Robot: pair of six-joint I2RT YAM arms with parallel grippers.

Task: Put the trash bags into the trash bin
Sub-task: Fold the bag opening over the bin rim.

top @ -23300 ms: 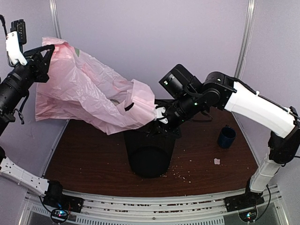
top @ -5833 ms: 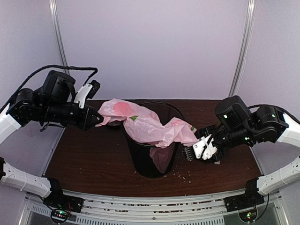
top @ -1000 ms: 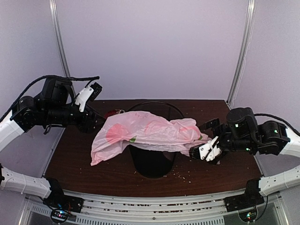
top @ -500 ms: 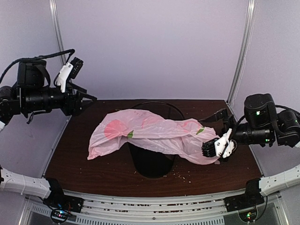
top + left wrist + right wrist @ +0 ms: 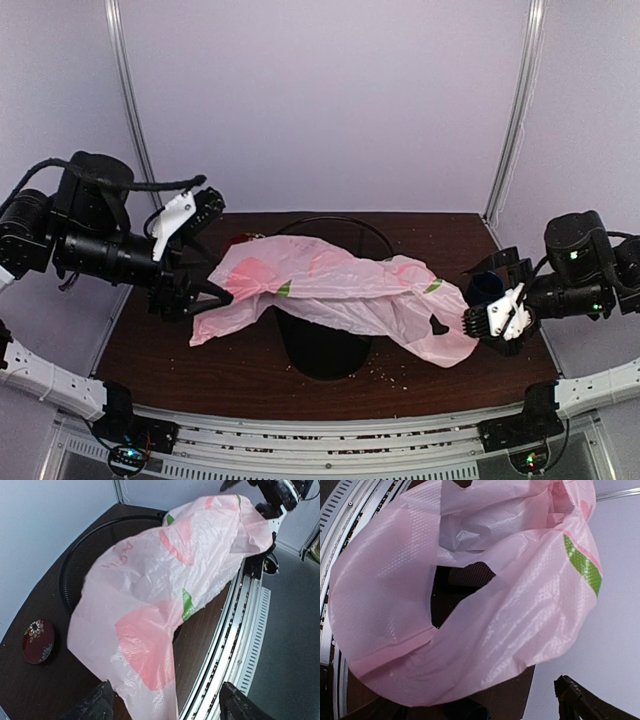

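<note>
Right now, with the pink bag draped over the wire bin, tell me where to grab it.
Probably the strap-handle loop at the pink bag's right end, from the right with the open right gripper: it hangs free beyond the wire bin.

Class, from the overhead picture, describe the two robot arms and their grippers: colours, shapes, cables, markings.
Both arms are chunky black cylinders joined to white shell links near the bases. The left arm carries a looping black cable; the right arm shows small green lights. The left gripper and right gripper pair white plates with black fingers.
</note>
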